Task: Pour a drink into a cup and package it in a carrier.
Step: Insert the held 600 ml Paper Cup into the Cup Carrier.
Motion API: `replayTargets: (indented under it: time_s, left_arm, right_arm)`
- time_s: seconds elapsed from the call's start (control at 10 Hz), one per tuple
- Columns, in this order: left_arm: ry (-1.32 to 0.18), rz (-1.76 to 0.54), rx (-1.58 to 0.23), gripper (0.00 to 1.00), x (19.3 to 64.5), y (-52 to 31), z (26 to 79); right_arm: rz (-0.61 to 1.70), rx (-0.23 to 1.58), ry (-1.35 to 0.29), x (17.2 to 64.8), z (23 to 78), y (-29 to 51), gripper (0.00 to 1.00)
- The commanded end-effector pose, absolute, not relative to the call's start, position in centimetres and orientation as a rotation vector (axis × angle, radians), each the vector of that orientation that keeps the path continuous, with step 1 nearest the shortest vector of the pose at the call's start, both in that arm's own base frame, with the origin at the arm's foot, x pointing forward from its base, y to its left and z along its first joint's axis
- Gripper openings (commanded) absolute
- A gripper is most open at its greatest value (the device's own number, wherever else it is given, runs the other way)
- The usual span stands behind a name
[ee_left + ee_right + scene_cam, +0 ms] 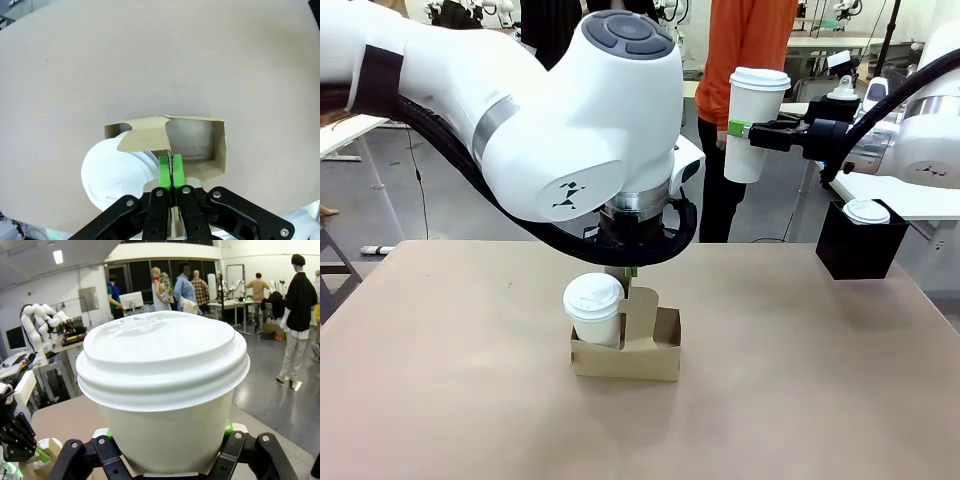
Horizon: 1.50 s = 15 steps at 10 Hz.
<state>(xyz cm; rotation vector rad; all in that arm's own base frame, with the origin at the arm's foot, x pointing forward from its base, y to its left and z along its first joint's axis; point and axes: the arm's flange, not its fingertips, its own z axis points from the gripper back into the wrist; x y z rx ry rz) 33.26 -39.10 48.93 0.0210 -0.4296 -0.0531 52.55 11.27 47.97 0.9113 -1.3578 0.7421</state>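
Observation:
The brown cardboard carrier (625, 355) stands at the table's middle. My left gripper (630, 272) comes down onto it at a tilt and is shut on its upright centre handle; in the left wrist view the green pads (171, 167) pinch the handle's edge. A lidded white cup (593, 305) sits in the carrier's left slot, and the slot beside it (197, 137) holds nothing. High at the right, my right gripper (745, 130) is shut on the tall white cup (755, 120), upright and lidded, well above the table. That cup (165, 390) looms large in the right wrist view. The drink is hidden.
A black square box (860, 250) with a lidded cup (867, 211) in it sits at the table's far right edge. A person in an orange top (750, 40) stands behind the far side. My left arm's big white wrist (590, 110) hangs over the carrier.

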Motion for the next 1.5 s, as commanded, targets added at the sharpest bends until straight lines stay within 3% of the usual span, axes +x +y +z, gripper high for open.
replayTargets:
  time_s: [0.0, 0.1, 0.2, 0.3, 0.4, 0.6, 0.7, 0.9, 1.1, 1.4]
  left_arm:
    - [-0.441, -0.048, 0.033, 0.02, 33.0, -38.9, 48.8]
    - [-0.441, -0.048, 0.033, 0.02, 33.0, -38.9, 48.8]
    - [-0.429, -0.053, 0.020, 0.56, 33.2, -39.1, 49.0]
    - [-0.406, -0.057, -0.022, 0.58, 33.7, -37.6, 49.2]
    - [-0.391, -0.076, -0.058, 1.00, 33.7, -36.7, 50.0]
    - [-0.391, -0.157, -0.122, 1.00, 33.2, -35.0, 53.8]
    - [-0.394, -0.203, -0.145, 0.83, 32.9, -34.0, 55.6]
    - [-0.393, -0.303, -0.197, 1.00, 32.6, -31.0, 59.0]
    - [-0.388, -0.553, -0.165, 1.00, 33.5, -26.4, 60.4]
    - [-0.469, -0.789, -0.257, 1.00, 36.4, -16.4, 59.3]
  right_arm:
    - [0.751, 0.913, -1.368, 52.6, 48.4, 11.5, 0.80]
    - [0.751, 0.913, -1.368, 52.6, 48.4, 11.5, 0.80]
    - [0.751, 0.913, -1.368, 52.6, 48.4, 11.5, 0.80]
    - [0.751, 0.913, -1.368, 52.6, 48.4, 11.5, 0.80]
    - [0.742, 0.911, -1.358, 52.5, 48.0, 11.3, 0.80]
    - [0.834, 1.087, -1.244, 56.4, 48.0, 11.7, 0.80]
    - [0.880, 1.124, -1.221, 57.9, 47.5, 11.8, 0.80]
    - [0.940, 1.174, -1.172, 59.8, 45.9, 12.8, 0.80]
    - [1.096, 1.285, -1.137, 60.3, 43.3, 14.7, 0.80]
    - [1.274, 1.394, -1.122, 57.6, 39.0, 18.0, 0.80]
